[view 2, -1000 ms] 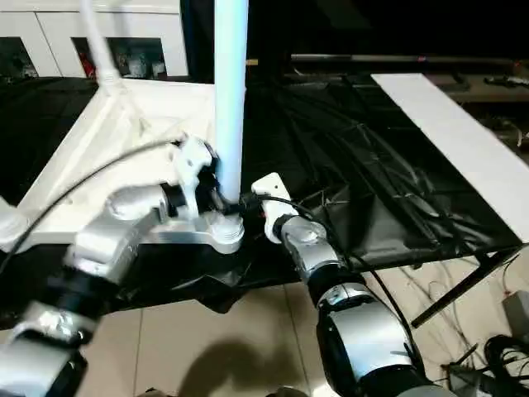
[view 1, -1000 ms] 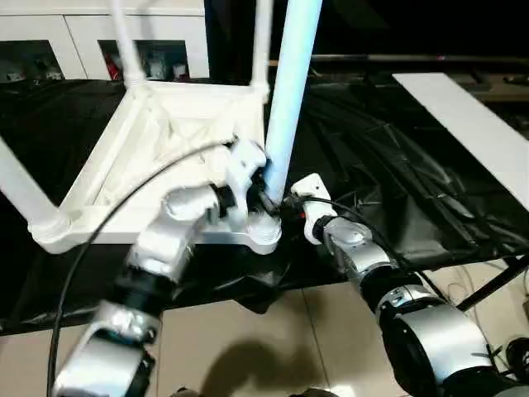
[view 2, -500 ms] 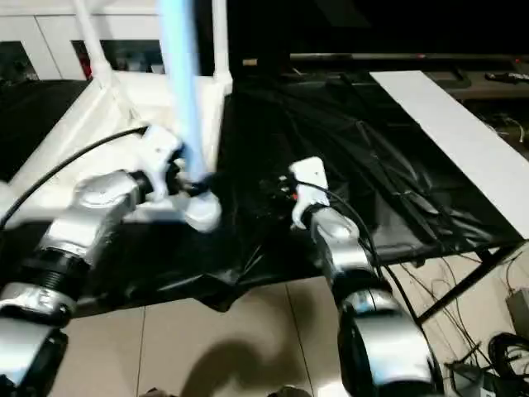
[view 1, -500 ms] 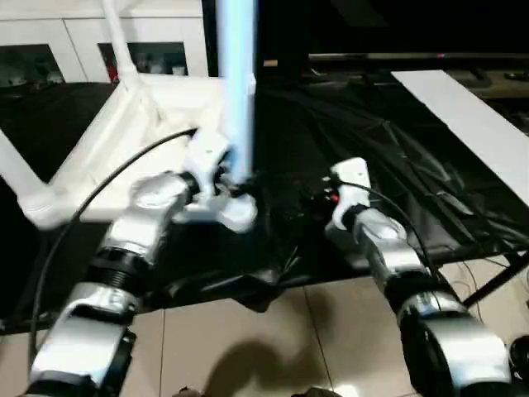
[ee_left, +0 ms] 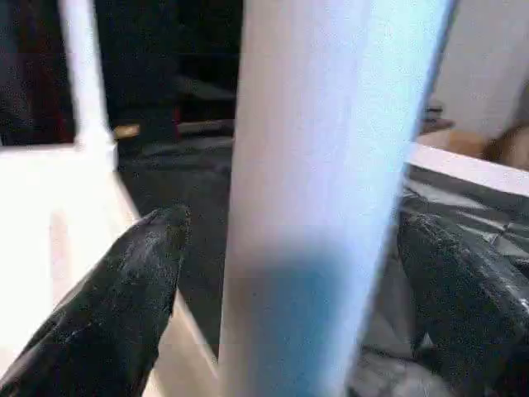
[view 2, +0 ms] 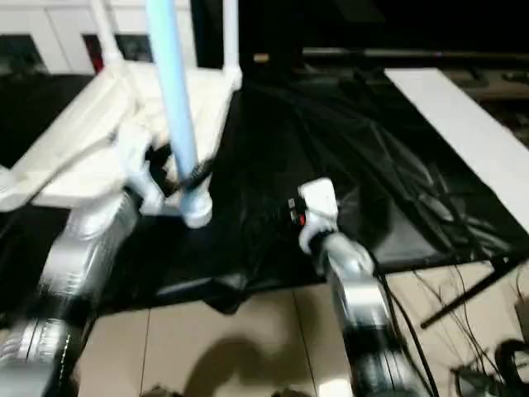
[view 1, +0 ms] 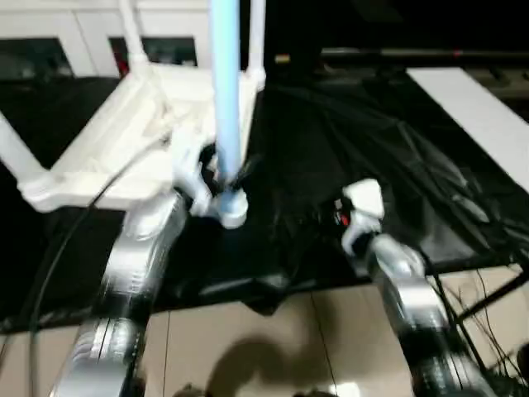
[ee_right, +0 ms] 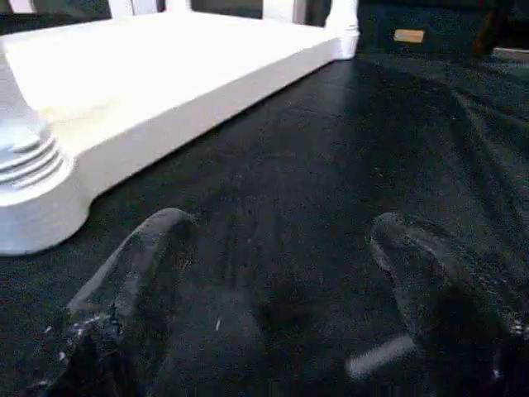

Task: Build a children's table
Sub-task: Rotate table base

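We see the white tabletop point(view 1: 124, 157) lying upside down on a black sheet point(view 1: 347, 149) in the upper left of the head view, its ribbed underside facing up and legs rising from its corner sockets out of the top of the frame. The nearest leg point(view 1: 225, 91) stands upright just left of centre, its foot seated in the near corner socket point(view 1: 232, 207). Our left gripper point(view 1: 216, 175) reaches up from the lower left on its silver forearm and sits at the base of that leg; in the left wrist view its two black fingers point(ee_left: 124, 289) stand wide apart on either side of the leg point(ee_left: 322, 198), with a visible gap on each side, so the jaws bracket the tube without clamping it. Our right gripper point(ee_right: 281, 306) shows in the lower middle of the right wrist view, fingers spread wide and holding nothing, hovering over the black sheet just beside the tabletop's near corner point(ee_right: 41, 207). In the head view that arm's white wrist block point(view 1: 362, 207) sits right of centre, apart from the table. A white board point(view 1: 479, 116) lies along the right edge, and a white cabinet point(view 1: 74, 41) stands at the upper left behind the table.
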Robot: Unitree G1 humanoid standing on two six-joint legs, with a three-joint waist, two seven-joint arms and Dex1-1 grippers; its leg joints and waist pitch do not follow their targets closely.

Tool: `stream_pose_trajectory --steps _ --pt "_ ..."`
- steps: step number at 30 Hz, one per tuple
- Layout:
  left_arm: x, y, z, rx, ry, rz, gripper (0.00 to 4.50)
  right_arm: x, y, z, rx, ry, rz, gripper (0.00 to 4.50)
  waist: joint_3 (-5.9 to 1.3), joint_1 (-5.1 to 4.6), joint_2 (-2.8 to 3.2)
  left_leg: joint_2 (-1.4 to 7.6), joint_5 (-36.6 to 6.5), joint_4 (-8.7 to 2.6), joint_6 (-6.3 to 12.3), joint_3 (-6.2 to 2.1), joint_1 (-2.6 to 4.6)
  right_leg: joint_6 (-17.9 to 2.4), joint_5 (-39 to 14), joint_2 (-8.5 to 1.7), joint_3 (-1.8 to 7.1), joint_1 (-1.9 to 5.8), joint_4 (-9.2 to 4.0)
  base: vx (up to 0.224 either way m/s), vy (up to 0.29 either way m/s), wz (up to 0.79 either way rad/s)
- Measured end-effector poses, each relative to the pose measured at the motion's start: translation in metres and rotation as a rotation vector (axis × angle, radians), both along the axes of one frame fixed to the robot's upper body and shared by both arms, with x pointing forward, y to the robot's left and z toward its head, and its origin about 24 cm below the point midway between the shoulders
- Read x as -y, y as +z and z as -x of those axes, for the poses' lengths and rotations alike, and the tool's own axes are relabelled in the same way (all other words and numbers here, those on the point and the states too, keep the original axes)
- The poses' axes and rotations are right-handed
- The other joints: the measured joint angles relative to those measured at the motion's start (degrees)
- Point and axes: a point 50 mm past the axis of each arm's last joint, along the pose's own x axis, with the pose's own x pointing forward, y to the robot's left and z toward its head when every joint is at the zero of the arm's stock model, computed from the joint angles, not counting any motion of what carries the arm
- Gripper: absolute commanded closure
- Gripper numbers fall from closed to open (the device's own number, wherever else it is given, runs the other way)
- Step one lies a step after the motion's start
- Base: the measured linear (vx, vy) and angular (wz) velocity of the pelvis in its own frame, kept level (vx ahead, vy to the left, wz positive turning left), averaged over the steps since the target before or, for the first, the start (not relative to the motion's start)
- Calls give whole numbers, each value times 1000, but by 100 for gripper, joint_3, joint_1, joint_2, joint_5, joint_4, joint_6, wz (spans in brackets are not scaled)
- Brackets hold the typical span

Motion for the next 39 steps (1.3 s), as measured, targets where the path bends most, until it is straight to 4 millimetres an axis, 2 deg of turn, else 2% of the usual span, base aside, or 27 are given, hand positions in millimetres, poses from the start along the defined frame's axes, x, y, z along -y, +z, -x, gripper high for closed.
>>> stream_pose_trajectory --steps 5,9,12,14,16,17,18,20,21,23,24,25,26,27,28,29,30,31,33,34,35,36,37,38,39 --pt "-20 -9 21 12 160 42 7 1 5 10 -5 -20 -9 67 1 -32 2 -1 0 0 -1 0 8 14 6 0 3 4 2 0 0 0" --pt "-48 -21 38 3 339 30 7 4 8 17 3 -38 1 67 1 -100 0 -3 0 -4 -2 -4 10 57 -1 1 2 6 -2 0 0 0" --pt "-52 -31 49 -43 362 15 7 6 8 24 6 -46 -2 67 0 -91 -3 -4 0 -6 -2 -5 4 67 -1 0 2 7 -12 0 0 0" --pt "-51 -33 50 -61 363 11 7 4 7 26 -2 -38 1 67 1 -81 -5 -5 -1 -10 -2 -7 17 74 -5 0 0 23 -30 0 0 0" --pt "-46 -33 49 -66 362 7 7 3 7 28 -6 -19 5 67 14 -122 21 -29 -4 -46 3 -133 -4 102 -23 -24 -110 138 -124 0 5 12" --pt "-44 -32 49 -64 359 6 7 3 7 28 -7 -20 7 67 17 -155 28 -53 -8 -68 10 -196 -4 109 -28 -58 -230 211 -191 -1 11 23" --pt "-42 -31 48 -59 357 2 7 4 8 28 -3 -20 9 67 19 -174 32 -83 -25 -81 38 -300 -11 121 -38 -137 -420 312 -273 31 22 40" --pt "-41 -31 48 -59 359 1 7 3 9 28 -3 -17 9 67 28 -179 49 -99 -46 -74 71 -409 -15 140 -54 -216 -658 473 -359 55 16 44" --pt "-41 -31 49 -59 359 0 7 2 8 28 -8 -13 9 67 37 -173 64 -99 -47 -67 72 -450 -13 163 -79 -222 -726 571 -407 70 8 50" --pt "-41 -31 49 -59 360 -3 7 0 8 29 -12 4 8 67 47 -152 82 -100 -49 -46 77 -468 -24 208 -143 -270 -829 703 -441 91 17 58" --pt "-41 -31 49 -61 359 -6 7 -2 7 29 -15 15 5 67 46 -154 106 -92 -58 -38 95 -456 21 242 -173 -269 -829 770 -481 131 28 63" --pt "-43 -32 50 -64 362 -13 7 -5 8 29 -14 22 -3 67 54 -138 93 -55 -61 -59 97 -395 72 230 -225 -227 -698 770 -473 152 -7 37" --pt "-45 -32 52 -70 367 -22 7 -10 9 29 -8 32 -17 67 56 -128 103 -57 -74 -69 115 -349 129 149 -283 -178 -548 786 -430 152 -7 37" --pt "-48 -32 52 -73 377 -30 7 -13 10 29 -6 40 -30 67 52 -130 86 -92 -90 -81 138 -294 190 21 -355 -174 -426 780 -335 169 -6 11" --pt "-49 -31 52 -73 381 -34 7 -14 10 29 -6 35 -38 67 46 -140 77 -142 -157 -83 150 -253 277 -168 -493 -179 -287 769 -187 180 22 6" --pt "-50 -30 51 -67 379 -39 7 -13 11 28 -4 23 -38 67 39 -158 79 -168 -200 -84 147 -234 314 -182 -559 -182 -210 771 -143 180 22 6" --pt "-47 -27 49 -59 368 -36 7 -8 10 28 -3 1 -32 67 -10 -143 82 -214 -219 -67 207 -161 257 3 -583 -193 -166 836 -181 151 35 1" --pt "-43 -26 47 -53 357 -35 7 -4 10 28 -6 -14 -27 67 -62 -130 117 -205 -265 -17 284 -170 197 233 -572 -188 -159 850 -249 148 38 8" --pt "-35 -25 46 -47 319 -37 7 3 10 27 -4 -56 -25 67 -148 -154 176 -201 -367 50 378 -205 134 344 -603 -144 -130 866 -300 163 24 10" --pt "-35 -24 45 -47 315 -36 7 5 10 27 -3 -75 -29 67 -168 -186 189 -206 -400 63 371 -260 168 357 -619 -106 -118 849 -254 187 -30 9" --pt "-37 -25 46 -50 314 -35 7 5 10 26 -5 -81 -32 67 -173 -240 181 -214 -441 74 406 -297 190 316 -676 -121 -102 780 -122 187 -30 9" --pt "-42 -26 47 -61 322 -36 7 0 11 26 -1 -74 -45 67 -198 -302 138 -296 -500 80 468 -457 235 274 -709 -206 -15 481 340 136 -68 -11" --pt "-46 -28 47 -72 326 -45 7 -3 11 26 -2 -68 -51 67 -225 -335 93 -390 -531 84 514 -618 283 279 -659 -234 71 240 544 -2 -102 -46" --pt "-49 -28 47 -78 326 -58 7 -3 11 26 -5 -70 -51 67 -264 -388 10 -513 -547 179 539 -754 293 382 -526 -270 232 74 464 -2 -102 -46" --pt "-44 -25 43 -78 302 -54 7 7 10 27 -5 -92 -33 67 -300 -514 -58 -642 -527 510 581 -797 77 480 -607 -308 463 23 500 -92 -72 -24"
